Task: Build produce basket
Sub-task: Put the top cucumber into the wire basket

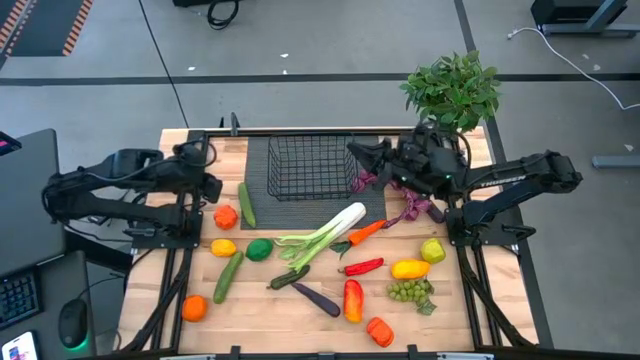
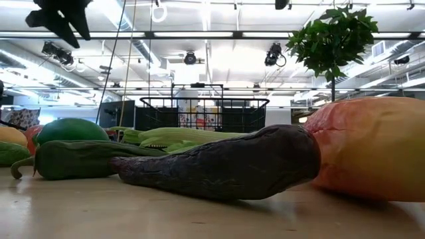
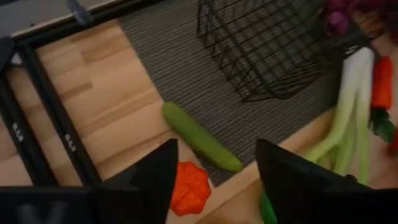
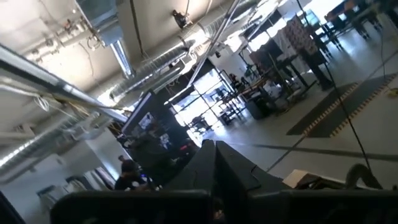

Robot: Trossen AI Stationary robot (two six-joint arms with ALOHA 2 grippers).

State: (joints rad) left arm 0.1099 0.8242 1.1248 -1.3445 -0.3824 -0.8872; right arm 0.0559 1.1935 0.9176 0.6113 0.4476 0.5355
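Observation:
The black wire basket (image 1: 310, 165) stands empty on a dark mat (image 1: 262, 160) at the table's far middle. Produce lies loose on the table nearer the front: a leek (image 1: 325, 235), a carrot (image 1: 366, 231), a cucumber (image 3: 200, 137) on the mat's left edge, and an orange pepper (image 3: 188, 186) beside it. My left gripper (image 3: 214, 186) hangs open above the cucumber and the pepper, tipped downward, with nothing between its fingers. My right gripper (image 1: 354, 151) is shut and raised by the basket's right rim. Its wrist view shows only the room beyond its fingers (image 4: 214, 165).
A potted plant (image 1: 452, 90) stands at the far right corner. Purple produce (image 1: 417, 208) lies under the right arm. Toward the front lie a lime (image 1: 259, 249), a lemon (image 1: 223, 247), an eggplant (image 1: 316, 298), green grapes (image 1: 410, 290) and several peppers.

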